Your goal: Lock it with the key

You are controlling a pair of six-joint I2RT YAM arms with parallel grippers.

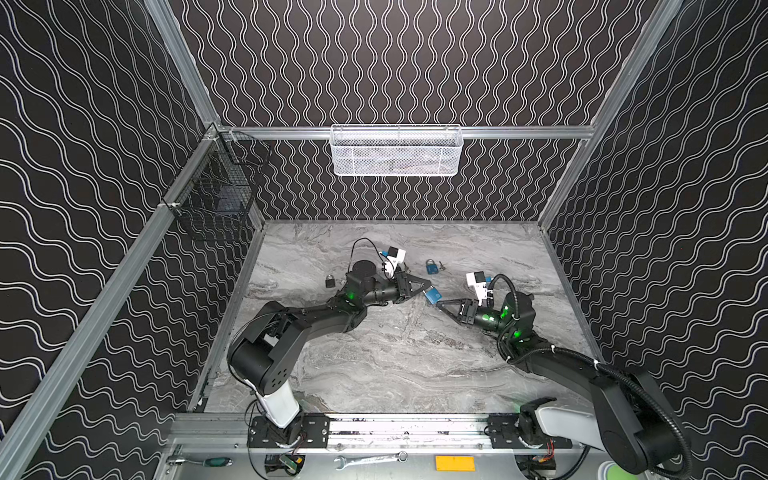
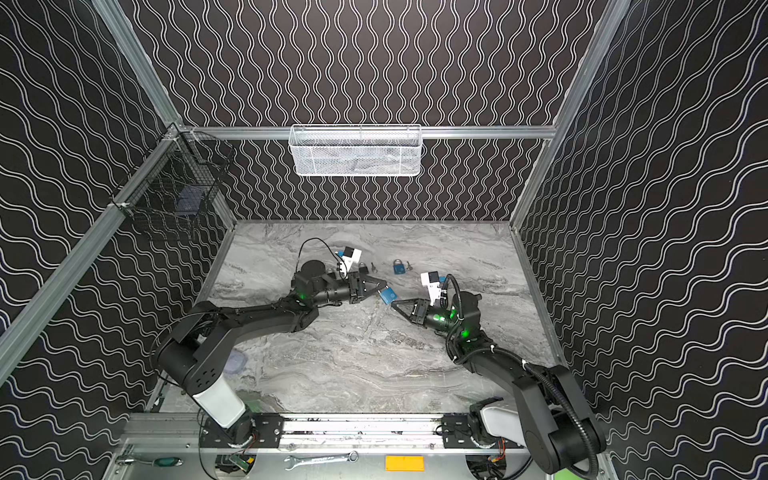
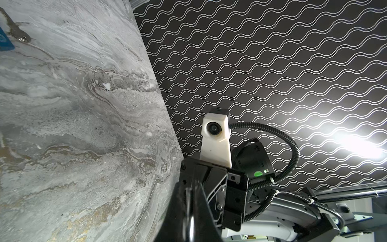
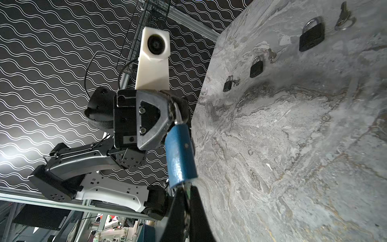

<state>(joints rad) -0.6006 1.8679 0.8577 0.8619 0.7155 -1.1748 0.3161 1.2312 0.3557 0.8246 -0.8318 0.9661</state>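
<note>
A black padlock [image 1: 330, 281] lies on the worktop [image 1: 374, 365] at left. Near the middle, the left gripper [image 1: 429, 286] has its jaws clamped on the shackle of the blue padlock [image 1: 433, 296]. Just right of it, the right gripper [image 1: 439, 304] has its jaws pinched tight on the key [image 4: 187, 186] at the lock's underside.

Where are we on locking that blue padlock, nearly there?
Done: left pincer holds the blue padlock off the table by its shackle. In hand: right pincer is shut on the key at the padlock's underside, apparently inserted. To do: turning it and confirming the shackle is closed, which I cannot tell.
</note>
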